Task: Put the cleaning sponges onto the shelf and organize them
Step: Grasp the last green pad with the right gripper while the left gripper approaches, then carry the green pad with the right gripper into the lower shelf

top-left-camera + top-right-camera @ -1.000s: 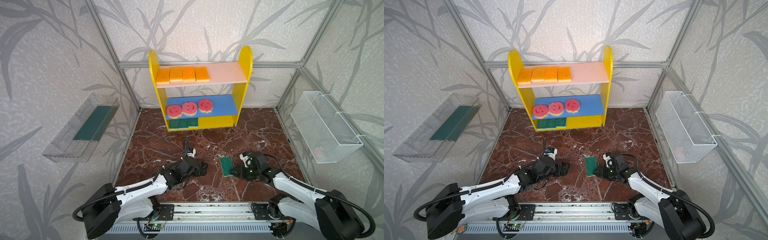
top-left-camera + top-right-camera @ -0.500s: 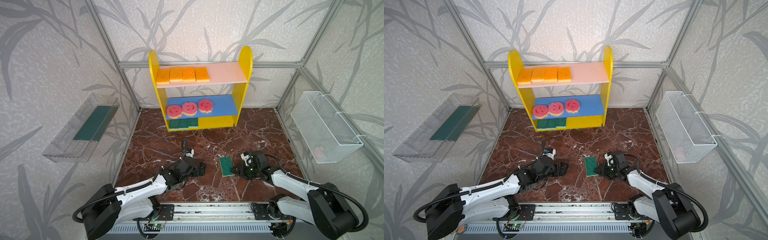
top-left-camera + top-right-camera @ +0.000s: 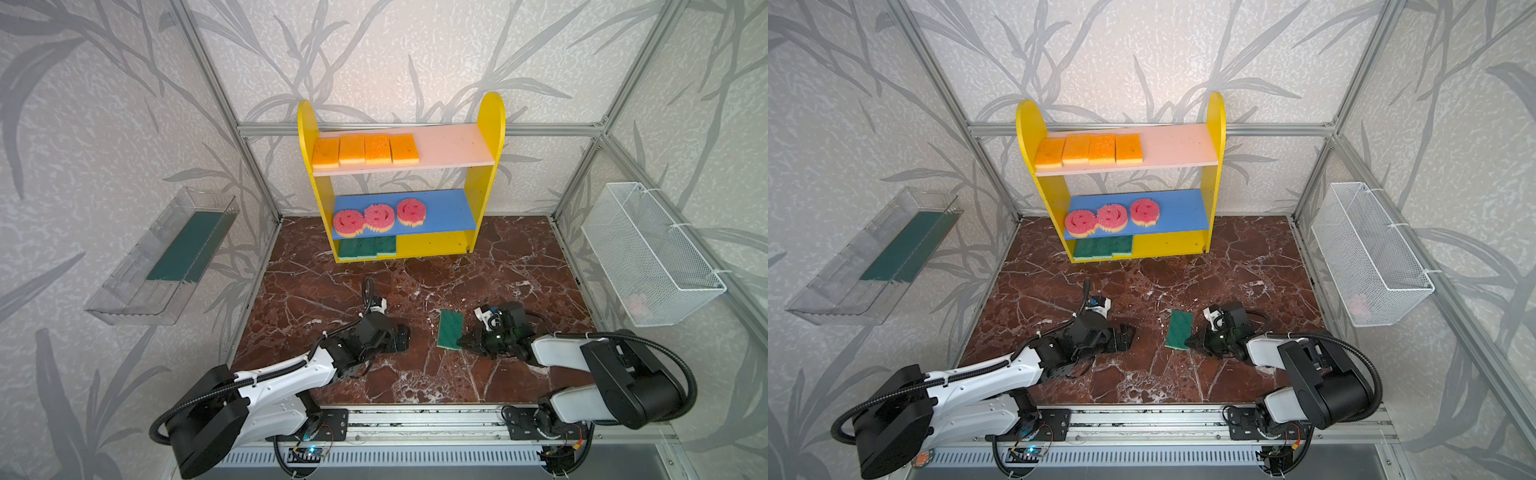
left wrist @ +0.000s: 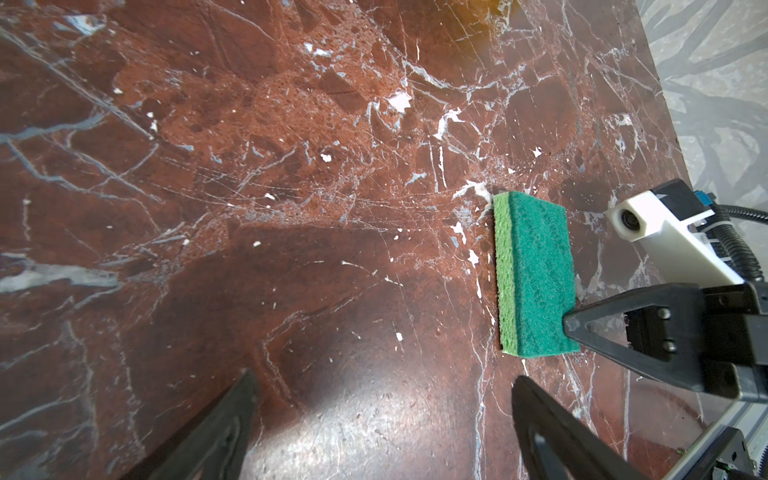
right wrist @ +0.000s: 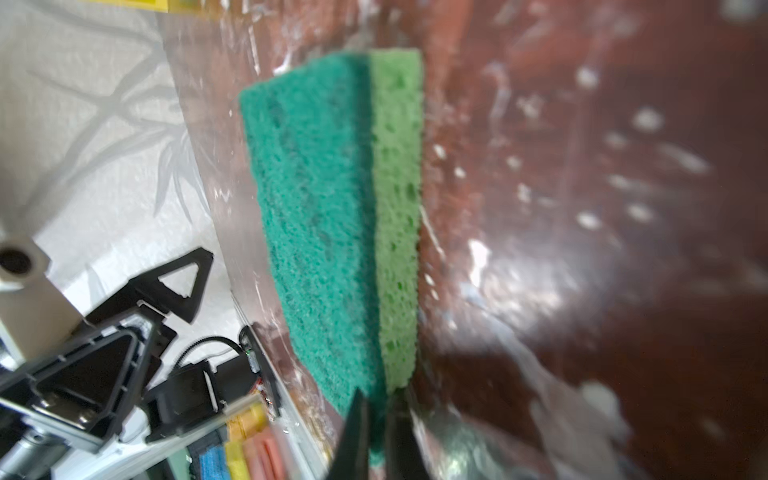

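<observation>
Since the earlier frame, the right gripper [image 3: 460,343] has closed from a half-open stance and now pinches the near corner of the loose green sponge [image 3: 450,329]. The sponge has turned a little.

1. Loose green sponge. It lies on the marble floor [image 3: 519,257] in front of the shelf [image 3: 492,137] and well apart from it, dark scouring side up. In the left wrist view [image 4: 534,274] the lighter green foam layer shows along one long edge.

2. Right gripper. In the right wrist view its fingertips [image 5: 357,419] are drawn almost together, with a sliver of sponge [image 5: 332,224] compressed between them. Both top views show the tip at the sponge's front corner [image 3: 1188,344]. The left wrist view shows the same contact [image 4: 567,322].

3. Left gripper [image 3: 402,338]. It sits low over the floor, to the left of the sponge and apart from it. Its jaws stand wide and hold nothing [image 4: 384,378].

4. Shelf contents.
- Pink upper board: four orange sponges [image 3: 365,149] in a row at the left end.
- Blue middle board: three pink smiley sponges [image 3: 376,216], side by side at the left.
- Yellow base: three green sponges [image 3: 365,247], side by side at the left.

5. Surroundings. On the left wall, a clear tray [image 3: 124,291] holds a dark green strip [image 3: 183,245]. A white wire basket [image 3: 648,257] hangs on the right wall.
</observation>
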`<state>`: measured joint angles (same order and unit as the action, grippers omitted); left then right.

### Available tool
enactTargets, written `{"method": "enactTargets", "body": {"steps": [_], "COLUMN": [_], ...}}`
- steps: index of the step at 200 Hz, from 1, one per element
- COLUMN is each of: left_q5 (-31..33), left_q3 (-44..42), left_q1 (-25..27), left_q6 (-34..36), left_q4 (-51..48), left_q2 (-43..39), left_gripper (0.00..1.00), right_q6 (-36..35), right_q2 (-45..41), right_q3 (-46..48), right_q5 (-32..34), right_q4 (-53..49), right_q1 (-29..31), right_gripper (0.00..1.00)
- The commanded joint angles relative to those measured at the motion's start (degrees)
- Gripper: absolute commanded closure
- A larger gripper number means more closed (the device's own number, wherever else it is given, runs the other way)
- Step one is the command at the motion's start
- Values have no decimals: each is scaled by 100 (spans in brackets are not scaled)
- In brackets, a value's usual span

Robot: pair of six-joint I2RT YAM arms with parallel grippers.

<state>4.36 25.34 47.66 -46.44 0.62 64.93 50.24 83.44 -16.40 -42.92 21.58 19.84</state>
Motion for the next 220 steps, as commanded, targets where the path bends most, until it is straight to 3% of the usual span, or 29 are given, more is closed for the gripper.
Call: {"method": "enactTargets", "body": {"steps": [1,47,65,118,220], "left_q5": [-1,-117,-195,-433,-612], "left_q3": [62,61,11,-27,5], "left_q1": [-79,-280,-433,-917,-1394], "left_q6": [94,174,209,377,601], "left_q4": [-61,-239,-330,-579,-607], "left_q2": [20,-117,-238,-497,-445], "left_gripper": [3,3,3,3,4], "right_q6": [371,916,1011,329,127], "right_q2": [509,1806,2182,2469,3932], "right_q3": [102,-301,-632,-1990,-4557], "right_q5": [-176,-687,-811,-559,-717], "right_q4": [1147,3036,3310,1906,602], "right_q1": [-6,-3,1,75,20], "right_gripper": [100,100,100,100,100]}}
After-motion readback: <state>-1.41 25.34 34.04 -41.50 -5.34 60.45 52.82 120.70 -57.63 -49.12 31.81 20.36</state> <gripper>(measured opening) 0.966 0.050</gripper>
